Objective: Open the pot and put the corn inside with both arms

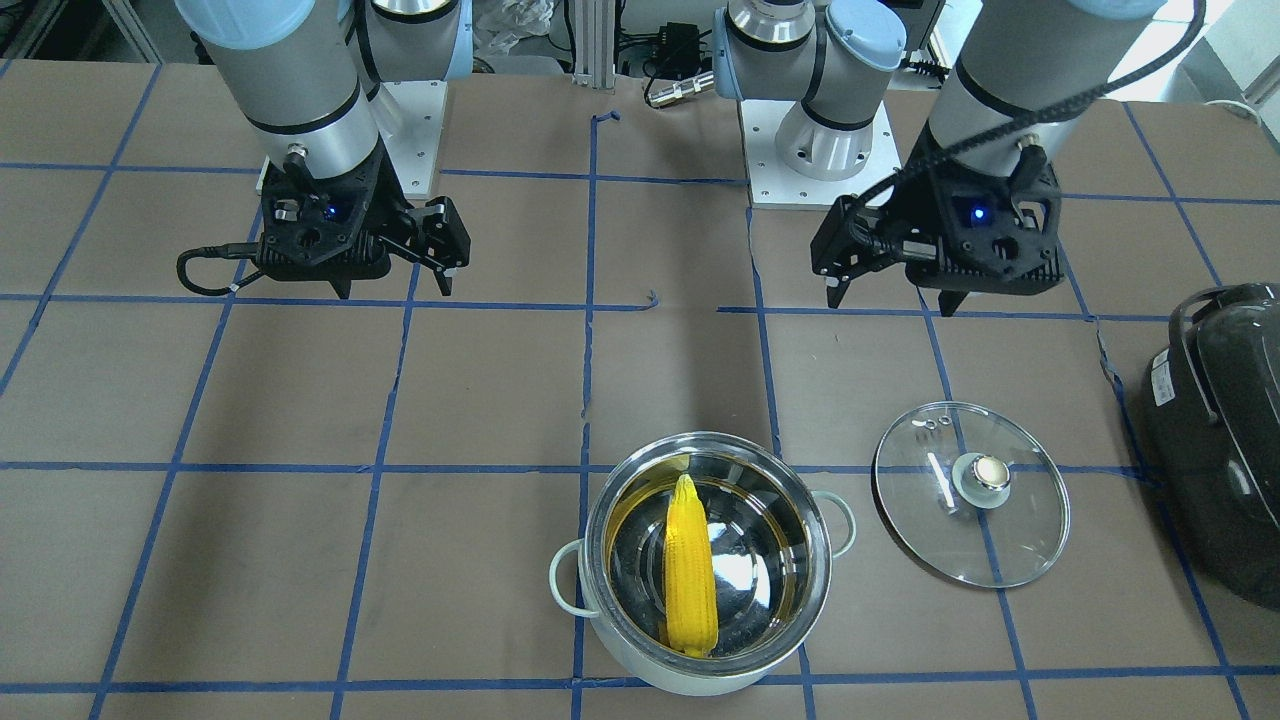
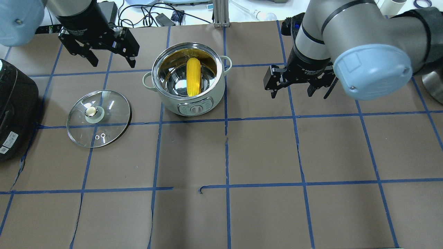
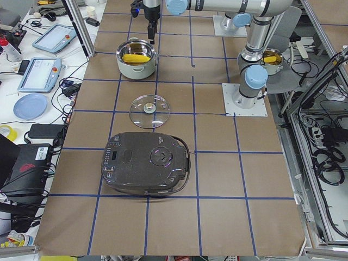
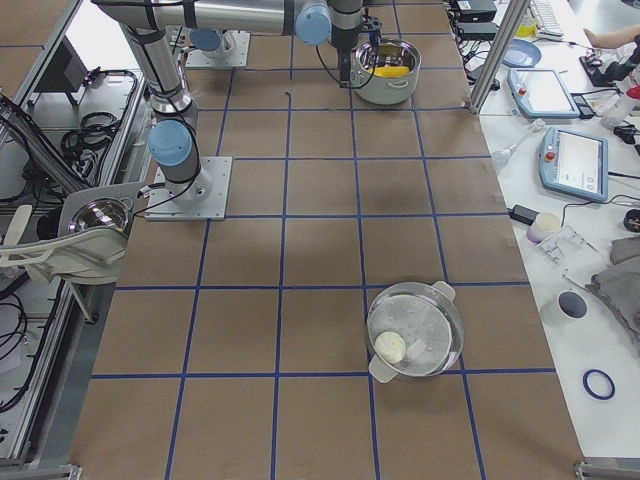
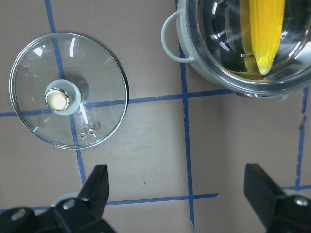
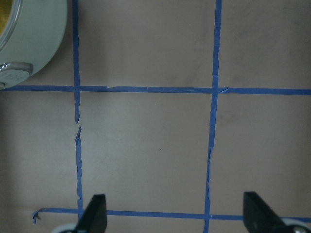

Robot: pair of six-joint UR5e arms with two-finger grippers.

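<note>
The pot point(image 1: 598, 600) stands open, pale mint outside with a steel interior; it also shows in the overhead view point(image 2: 166, 100). The yellow corn point(image 1: 690, 575) lies inside it, its tapered end toward the robot, and shows in the overhead view point(image 2: 193, 76) and the left wrist view point(image 5: 265, 29). The glass lid point(image 1: 930, 520) lies flat on the table beside the pot, knob up, as the overhead view point(image 2: 110, 107) and left wrist view point(image 5: 97, 73) show. My left gripper point(image 2: 114, 64) is open and empty, above the table between lid and pot. My right gripper point(image 2: 299, 96) is open and empty, to the pot's other side.
A large dark grey appliance point(image 2: 14, 110) sits at the table's left end, past the lid. The brown table cover carries a blue tape grid point(image 2: 226, 117). A second open pot point(image 4: 415, 328) stands at the far right end of the table.
</note>
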